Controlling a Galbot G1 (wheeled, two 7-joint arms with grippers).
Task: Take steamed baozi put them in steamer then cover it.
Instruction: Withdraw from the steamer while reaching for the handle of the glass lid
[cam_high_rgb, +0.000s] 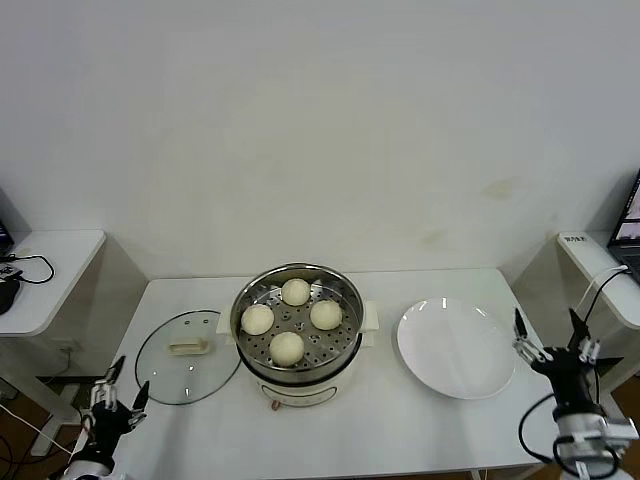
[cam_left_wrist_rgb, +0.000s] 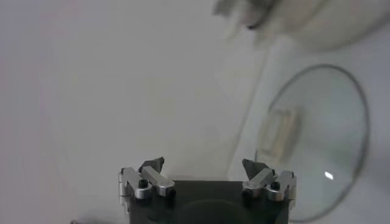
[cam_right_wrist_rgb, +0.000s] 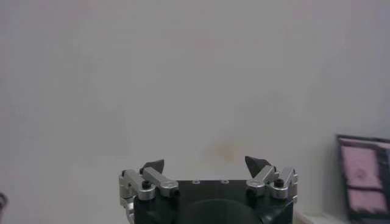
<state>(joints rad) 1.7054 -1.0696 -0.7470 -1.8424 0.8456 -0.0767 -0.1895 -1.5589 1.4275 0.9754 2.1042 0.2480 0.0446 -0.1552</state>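
The steel steamer (cam_high_rgb: 346, 298) stands on its white base at the table's middle. Several cream-white baozi lie on its perforated tray, among them the far one (cam_high_rgb: 295, 291), the left one (cam_high_rgb: 257, 319) and the near one (cam_high_rgb: 287, 347). The glass cover (cam_high_rgb: 187, 356) with its cream handle (cam_high_rgb: 188, 347) lies flat on the table to the steamer's left; it also shows in the left wrist view (cam_left_wrist_rgb: 323, 140). My left gripper (cam_high_rgb: 125, 384) is open and empty at the table's front left corner, near the cover. My right gripper (cam_high_rgb: 548, 328) is open and empty beyond the table's right edge.
A flat white plate (cam_high_rgb: 457, 347) lies right of the steamer. White side desks stand at the far left (cam_high_rgb: 45, 270) and far right (cam_high_rgb: 600, 262), with cables on them. A wall rises behind the table.
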